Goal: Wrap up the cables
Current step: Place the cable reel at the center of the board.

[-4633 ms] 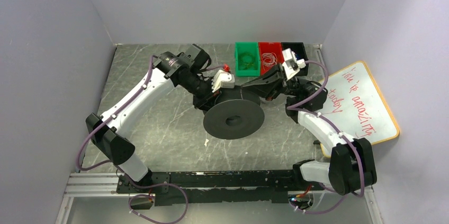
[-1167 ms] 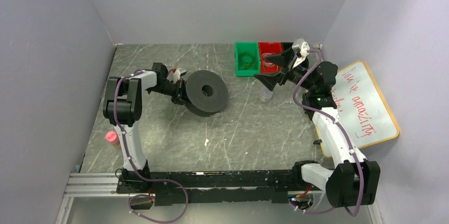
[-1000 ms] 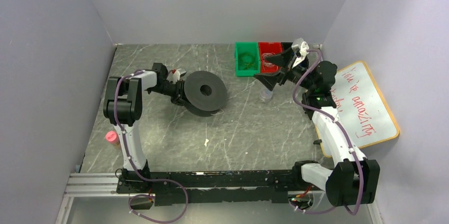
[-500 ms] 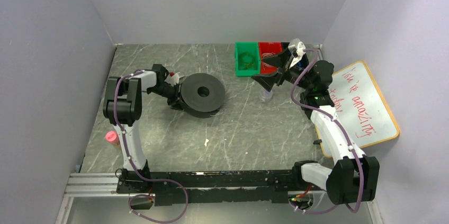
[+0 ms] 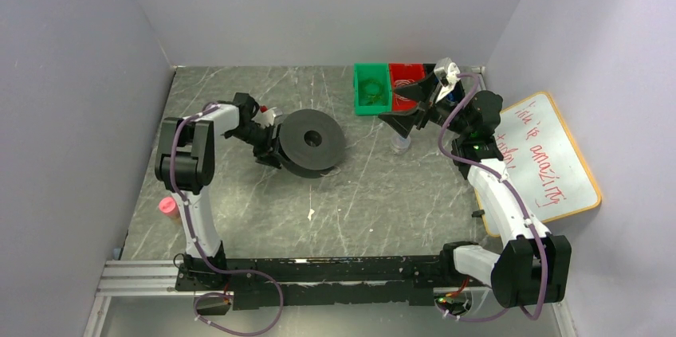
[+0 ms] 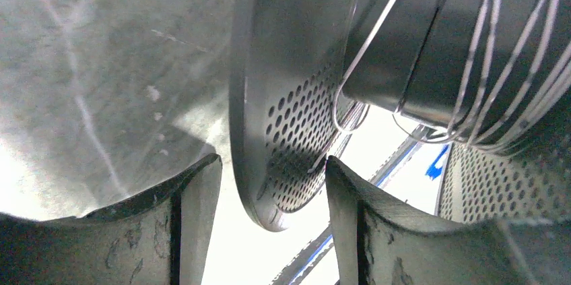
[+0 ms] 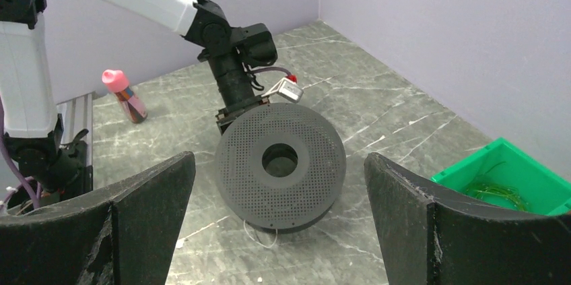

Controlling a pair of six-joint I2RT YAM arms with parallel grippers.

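A black perforated spool (image 5: 312, 143) lies on the grey table with thin pale cable (image 6: 471, 62) wound round its core. One loose loop of the cable (image 7: 259, 234) hangs out under the near rim. My left gripper (image 5: 272, 144) sits at the spool's left edge. In the left wrist view, it (image 6: 273, 164) is open, with the spool's flange (image 6: 283, 96) between the fingers and a gap on each side. My right gripper (image 5: 396, 106) hovers near the bins, wide open and holding nothing. In its own view it (image 7: 279, 157) looks toward the spool (image 7: 280, 164).
A green bin (image 5: 371, 90) and a red bin (image 5: 406, 82) with coiled wires stand at the back. A whiteboard (image 5: 550, 154) lies at the right. A pink-capped bottle (image 5: 167, 206) stands at the left edge. A small clear bottle (image 5: 401, 144) stands below the right gripper.
The left gripper's jaws have opened off the spool's flange. The spool has settled and shifted slightly right. The right gripper has drifted a little to the left, still open.
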